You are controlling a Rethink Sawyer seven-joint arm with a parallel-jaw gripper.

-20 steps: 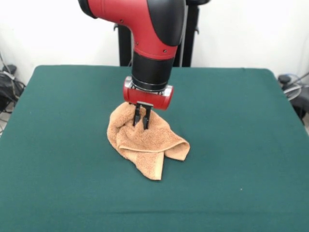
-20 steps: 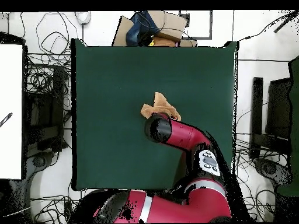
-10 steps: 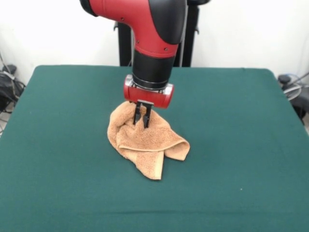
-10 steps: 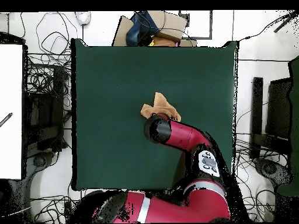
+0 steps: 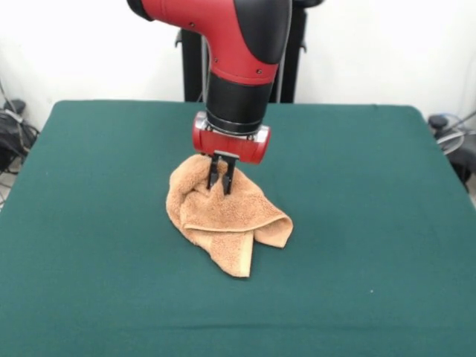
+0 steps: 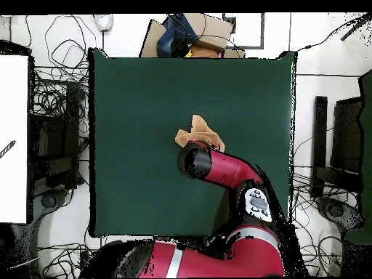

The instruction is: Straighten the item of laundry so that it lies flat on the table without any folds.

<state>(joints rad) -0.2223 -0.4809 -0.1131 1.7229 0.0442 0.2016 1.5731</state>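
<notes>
- The towel (image 5: 227, 219) sits bunched up near the middle of the green surface (image 5: 89, 245), a little toward its far half, not spread out at all.
- It is folded over on itself: a thick rolled fold runs across its front, one rounded lobe pokes out to the right, and a pointed corner hangs down toward the camera.
- The red and black arm (image 5: 242, 67) comes straight down over the cloth, with its red wrist ring just above the pile.
- The gripper (image 5: 221, 177) points downward with its two dark fingers close together, clenched on a raised bit of the towel's upper edge; the cloth rises in a small peak up to the tips.
- The rest of the towel still rests on the surface, so only that pinched part is lifted.
- From above, the arm's round black wrist covers the near part of the towel (image 6: 202, 132), and only a tan wedge of it shows beyond, roughly central on the surface (image 6: 138, 87).
- Around the surface there are tangled cables on the floor and a cardboard box (image 6: 190, 35) past the far edge.
</notes>
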